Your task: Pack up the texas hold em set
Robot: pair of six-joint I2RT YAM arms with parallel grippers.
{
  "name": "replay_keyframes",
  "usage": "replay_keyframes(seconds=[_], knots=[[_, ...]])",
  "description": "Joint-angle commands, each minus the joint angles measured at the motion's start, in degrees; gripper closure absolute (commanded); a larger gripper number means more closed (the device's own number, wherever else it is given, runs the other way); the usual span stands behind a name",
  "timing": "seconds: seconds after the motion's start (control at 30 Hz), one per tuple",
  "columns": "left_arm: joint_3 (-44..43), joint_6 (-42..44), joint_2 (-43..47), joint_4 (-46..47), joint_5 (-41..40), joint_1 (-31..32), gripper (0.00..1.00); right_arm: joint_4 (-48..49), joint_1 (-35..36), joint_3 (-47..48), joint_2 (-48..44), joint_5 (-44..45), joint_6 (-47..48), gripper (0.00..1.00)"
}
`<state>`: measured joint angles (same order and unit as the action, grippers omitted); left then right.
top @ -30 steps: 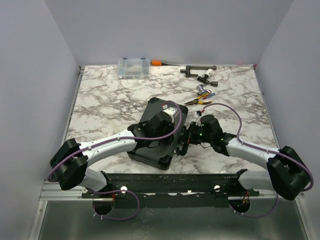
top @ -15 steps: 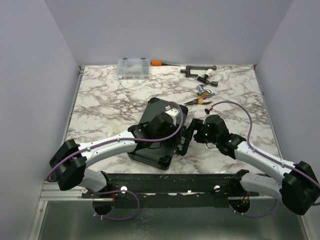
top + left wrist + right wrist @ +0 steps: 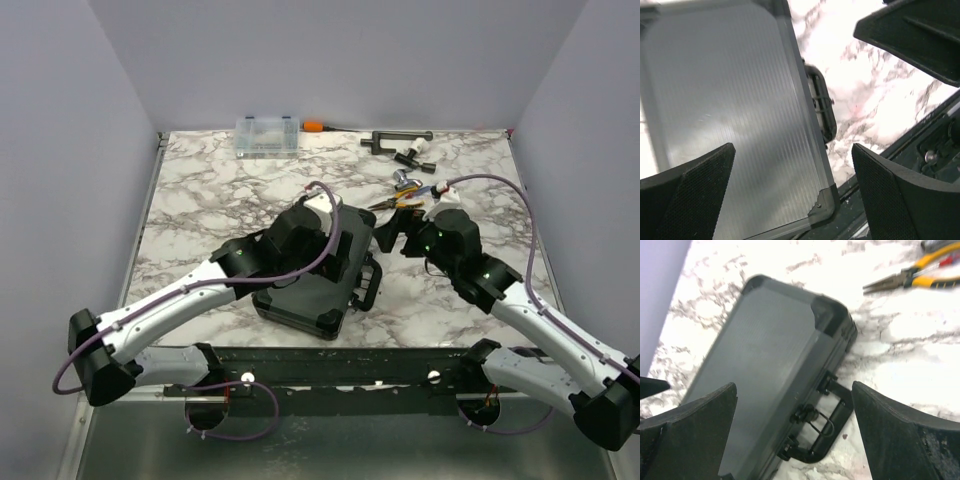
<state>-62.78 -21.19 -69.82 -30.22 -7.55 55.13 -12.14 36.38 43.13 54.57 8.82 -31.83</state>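
Observation:
The texas hold em set shows only as its black hard case (image 3: 305, 300), closed and lying flat near the table's front edge, with its handle (image 3: 372, 285) on the right side. Cards, chips and discs are hidden. My left gripper (image 3: 335, 250) hovers open above the lid, whose ribbed surface (image 3: 735, 100) fills the left wrist view, with the handle (image 3: 822, 107) beyond it. My right gripper (image 3: 393, 232) hangs open just right of the case's far corner, touching nothing. In the right wrist view, the case (image 3: 770, 365) and its latched handle (image 3: 832, 432) lie below the spread fingers (image 3: 905, 440).
Yellow-handled pliers (image 3: 405, 202) (image 3: 910, 277) and small parts (image 3: 410, 180) lie just behind my right gripper. At the back edge are a clear organiser box (image 3: 267, 135), an orange-handled tool (image 3: 315, 126) and a black clamp (image 3: 400, 140). Walls close in on three sides.
Both grippers have gone from shut to wide open. Both have lifted off the case's handle side. The left has drawn back over the lid and the right has moved away toward the pliers.

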Motion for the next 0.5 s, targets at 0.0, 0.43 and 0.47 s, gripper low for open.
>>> replay_keyframes(seconds=[0.0, 0.43, 0.47], knots=[[-2.78, 5.93, 7.31, -4.95, -7.09, -2.05, 0.02, -0.32, 0.09, 3.43, -2.8, 5.16, 3.53, 0.0], [0.47, 15.77, 22.68, -6.59, -21.4, -5.83, 0.02, 4.88, 0.09, 5.3, -7.84, 4.8, 6.07, 0.0], [1.02, 16.65, 23.47, -6.61, -22.52, -5.91, 0.02, 5.54, 0.05, 5.12, -8.3, 5.09, 6.48, 0.0]])
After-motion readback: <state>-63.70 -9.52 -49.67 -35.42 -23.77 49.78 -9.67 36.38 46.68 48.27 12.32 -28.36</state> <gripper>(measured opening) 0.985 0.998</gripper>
